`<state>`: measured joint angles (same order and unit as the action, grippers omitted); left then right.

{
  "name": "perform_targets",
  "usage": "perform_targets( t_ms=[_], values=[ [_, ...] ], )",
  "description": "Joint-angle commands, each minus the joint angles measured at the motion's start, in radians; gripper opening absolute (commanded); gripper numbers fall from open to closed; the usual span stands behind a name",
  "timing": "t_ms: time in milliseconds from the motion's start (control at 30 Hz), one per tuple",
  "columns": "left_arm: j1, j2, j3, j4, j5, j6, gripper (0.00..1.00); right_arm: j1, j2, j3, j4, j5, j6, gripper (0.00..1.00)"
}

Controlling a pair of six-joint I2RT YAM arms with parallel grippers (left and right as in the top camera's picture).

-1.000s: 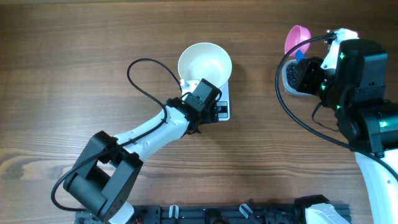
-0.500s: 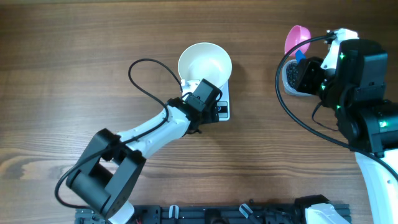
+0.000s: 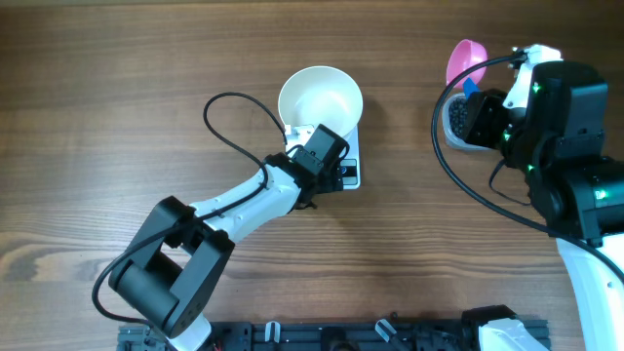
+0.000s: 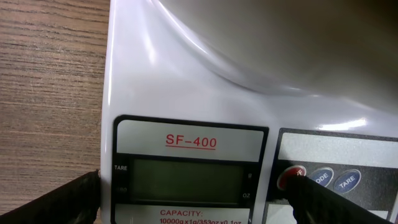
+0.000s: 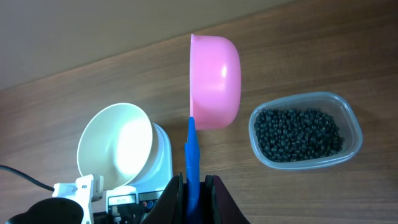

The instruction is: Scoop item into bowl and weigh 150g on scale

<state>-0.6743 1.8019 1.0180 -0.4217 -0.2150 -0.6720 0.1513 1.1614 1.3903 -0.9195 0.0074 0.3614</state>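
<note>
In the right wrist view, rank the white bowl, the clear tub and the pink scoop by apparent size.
Largest: clear tub and white bowl, near alike, unranked.
Smallest: pink scoop, though nearest the camera.

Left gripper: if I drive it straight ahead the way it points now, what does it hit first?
The scale: the left gripper, open, straddles its display, one fingertip at or near the red button. Contact looks close; depth is unclear.
</note>
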Motion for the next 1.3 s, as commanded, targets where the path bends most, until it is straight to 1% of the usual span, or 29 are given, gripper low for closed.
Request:
perform_targets(
  t_ms=[0, 233, 433, 1267],
  values=[
    [0.000, 0.027, -0.019, 0.004, -0.023, -0.013, 1.00, -0.003, 0.008, 0.012, 0.007, -0.008, 0.004, 0.04],
    [0.000, 0.027, -0.019, 0.012, -0.024, -0.014, 1.00, -0.003, 0.008, 0.012, 0.006, -0.008, -0.003, 0.04],
    [0.000, 0.027, -0.019, 0.012, -0.068, -0.013, 1.00, -0.003, 0.008, 0.012, 0.006, -0.008, -0.003, 0.04],
    [0.000, 0.028, -0.019, -0.004, -0.051, -0.002, 1.00, -0.003, 0.008, 0.012, 0.006, -0.008, -0.003, 0.04]
  ],
)
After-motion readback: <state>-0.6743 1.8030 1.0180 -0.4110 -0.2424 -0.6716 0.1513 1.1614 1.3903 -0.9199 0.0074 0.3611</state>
